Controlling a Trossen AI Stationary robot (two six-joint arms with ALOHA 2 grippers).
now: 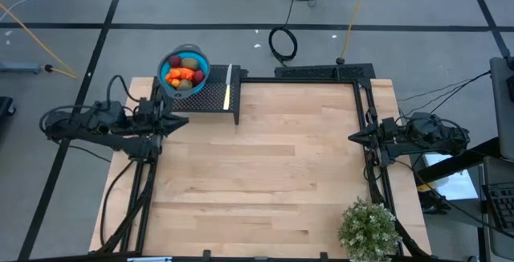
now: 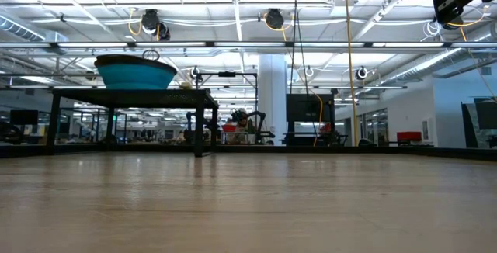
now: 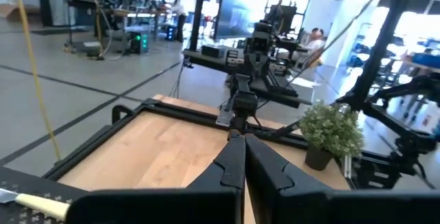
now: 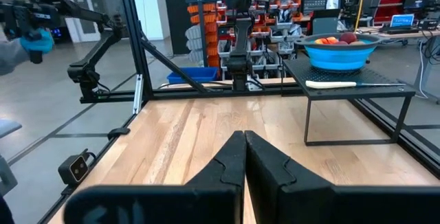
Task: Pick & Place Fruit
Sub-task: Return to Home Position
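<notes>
So, fruit [image 1: 184, 75] in the blue bowl [image 1: 206, 69] on the shelf [image 1: 210, 98]; both arms at the counter [image 1: 273, 173] edges.
I see the left hand [image 1: 183, 120] and right hand [image 1: 352, 137] each with fingers pressed together, gripping nothing; the knife [image 1: 228, 93] lies on the shelf beside the blue bowl.

It was a large open robotics lab: bare white ceiling pipes [image 2: 233, 22] crossed the top of the low view, a coiled black cable [image 1: 283, 43] lay on the grey concrete floor [image 1: 201, 5] at the high view's top centre, and racks of orange storage bins [image 4: 205, 25] showed in the right wrist view.
</notes>
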